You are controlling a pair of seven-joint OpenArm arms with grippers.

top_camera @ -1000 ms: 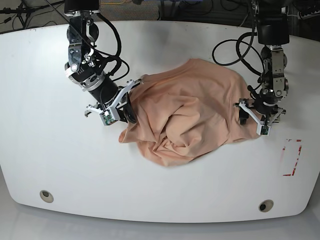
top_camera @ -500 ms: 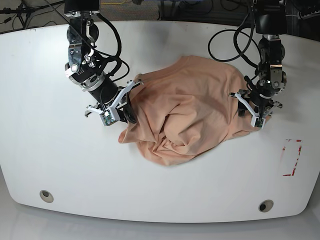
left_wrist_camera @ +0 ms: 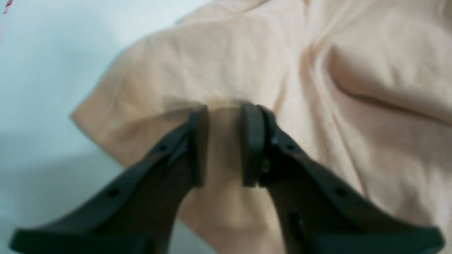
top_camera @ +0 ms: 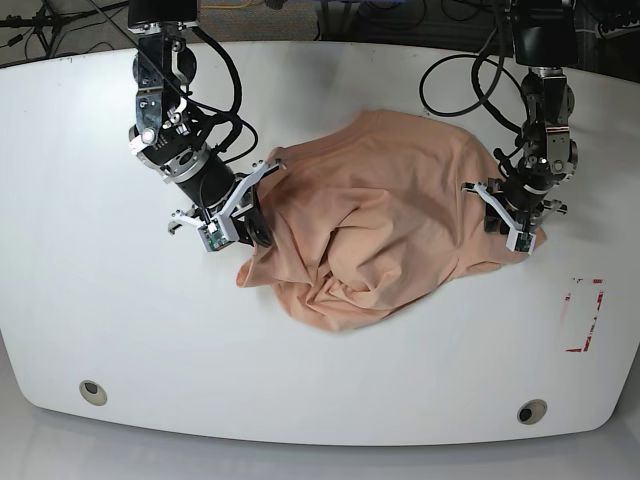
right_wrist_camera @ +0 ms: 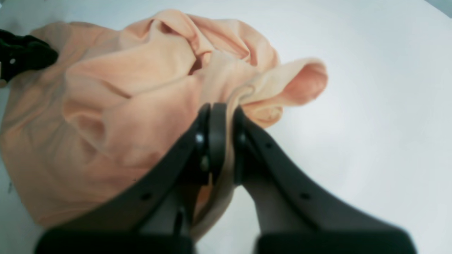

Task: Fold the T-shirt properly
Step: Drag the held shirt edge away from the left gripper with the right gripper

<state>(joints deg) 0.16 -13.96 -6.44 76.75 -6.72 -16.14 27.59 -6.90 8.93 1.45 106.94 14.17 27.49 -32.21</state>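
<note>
The right gripper (right_wrist_camera: 222, 116) pinches a fold of the crumpled T-shirt (top_camera: 370, 225); the left gripper (left_wrist_camera: 224, 116) straddles cloth with jaws narrowly apart, grip seemingly incomplete.

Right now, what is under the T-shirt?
Around the T-shirt only the white table shows. The right gripper is shut on a fold at its edge; whatever lies beneath the crumpled middle is covered.

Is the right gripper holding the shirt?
Yes, in the right wrist view the right gripper is shut with a fold of the shirt pinched between its fingers.
</note>
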